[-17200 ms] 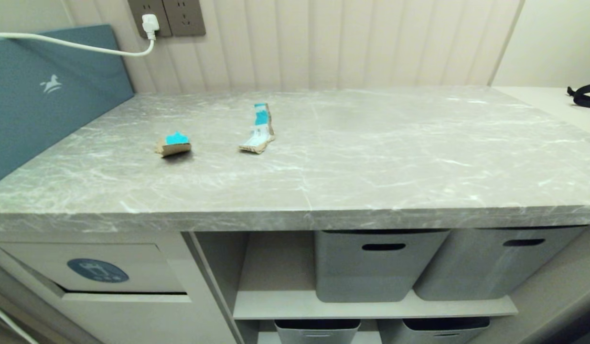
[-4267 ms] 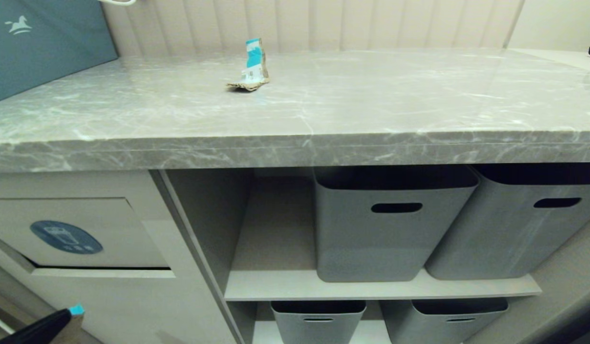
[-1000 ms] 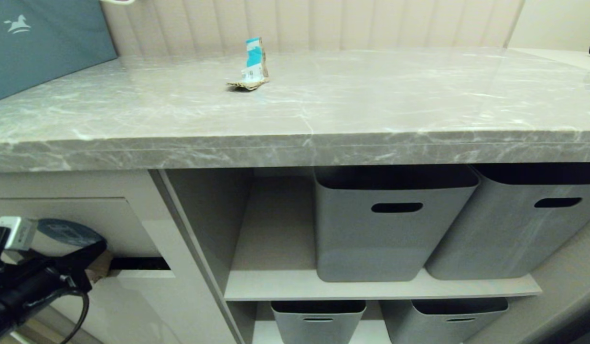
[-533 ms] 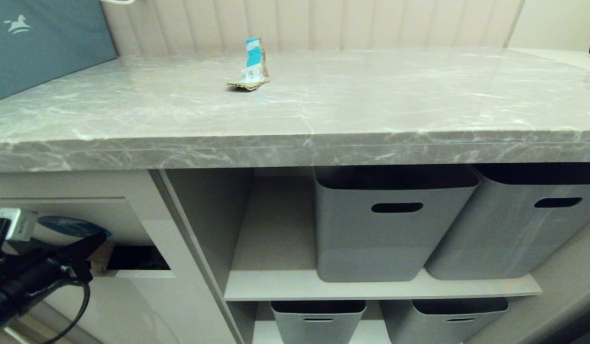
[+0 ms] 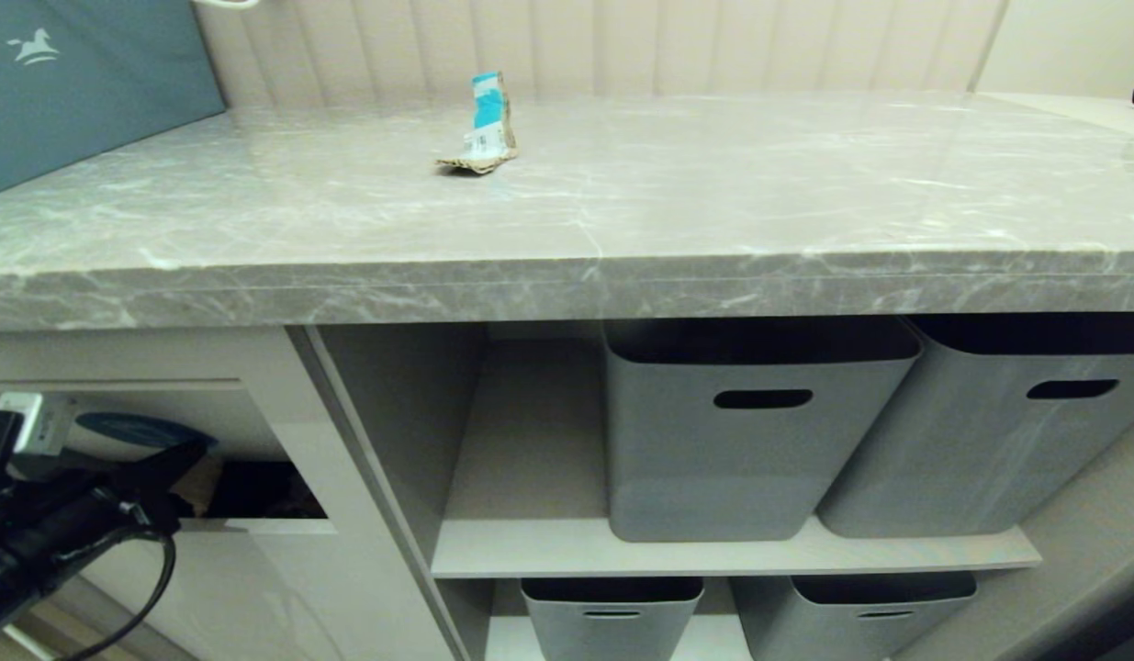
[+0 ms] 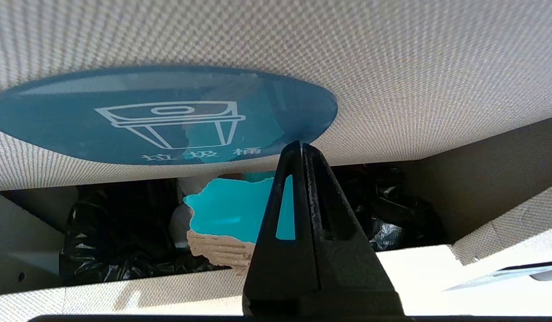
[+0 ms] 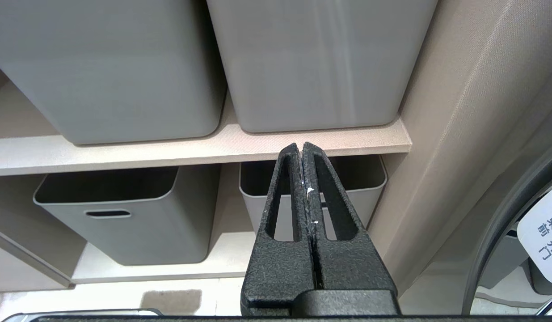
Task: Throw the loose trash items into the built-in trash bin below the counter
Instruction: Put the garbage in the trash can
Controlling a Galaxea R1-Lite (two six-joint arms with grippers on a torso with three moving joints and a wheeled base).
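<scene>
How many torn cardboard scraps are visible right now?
2: a teal-and-white carton piece lying on the counter, and a teal-faced scrap at the bin flap opening. Others may be hidden inside.

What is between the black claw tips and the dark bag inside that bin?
In the left wrist view, the torn teal-faced brown cardboard scrap sits there: the shut left claw, pushing the blue-stickered beige flap inward, appears to pinch it above the black bin liner.

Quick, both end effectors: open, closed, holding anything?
Left end effector: closed on the teal-faced cardboard scrap, pushing in the trash bin flap.
Right end effector: closed, empty, parked by the grey baskets.
</scene>
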